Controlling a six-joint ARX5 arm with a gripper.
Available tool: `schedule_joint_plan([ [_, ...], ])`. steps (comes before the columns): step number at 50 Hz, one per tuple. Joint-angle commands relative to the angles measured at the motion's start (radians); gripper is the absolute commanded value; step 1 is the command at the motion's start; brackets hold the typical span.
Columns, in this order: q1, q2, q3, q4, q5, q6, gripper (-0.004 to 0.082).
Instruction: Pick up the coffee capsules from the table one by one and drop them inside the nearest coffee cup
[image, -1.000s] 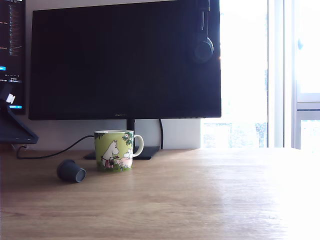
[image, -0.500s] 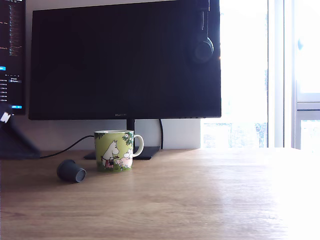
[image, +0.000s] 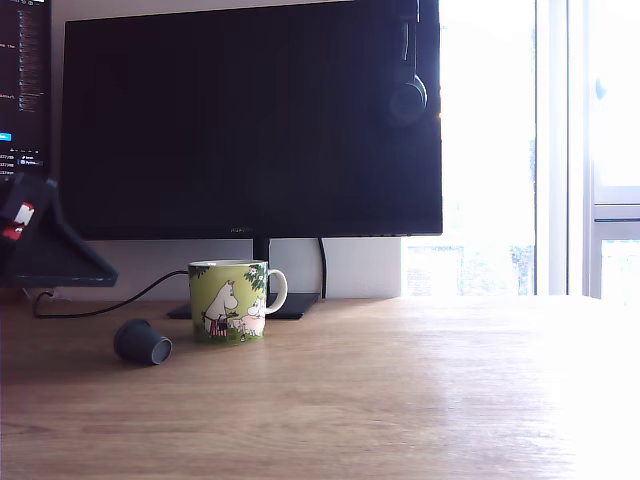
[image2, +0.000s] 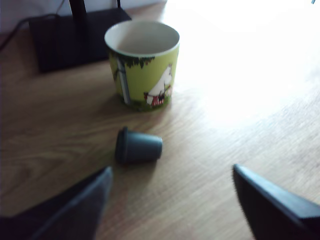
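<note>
Standing upright on the table, the coffee cup serves as the landmark for all positions given here. Its white handle points toward the exterior view's right, and its mouth is open and white inside; the wrist view shows the same cup from above, apparently with nothing in it, though the blur there leaves the bottom uncertain. A dark grey coffee capsule lies on its side just beside the cup, to the cup's left in the exterior view and slightly nearer the camera, apart from it; in the wrist view the capsule lies between the cup and the fingers, its flat rim turned away from the cup's illustrated side. The gripper hangs above the table with its two dark fingers spread wide, holding nothing, the capsule lying just ahead of the gap. In the exterior view only a dark part of the arm shows, at the frame's left edge, well left of the cup and above the table. Behind the cup stand a large dark monitor and its base, with a cable running leftward. To the cup's right, the wood lies broad and open as far as the bright window.
</note>
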Motion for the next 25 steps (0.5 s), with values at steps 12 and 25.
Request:
schedule_joint_plan([
  [12,-0.003,0.136,-0.016,0.178,0.001,0.019,0.0781],
  [25,-0.003,0.295,-0.015,0.357,0.000,0.024,0.0781],
])
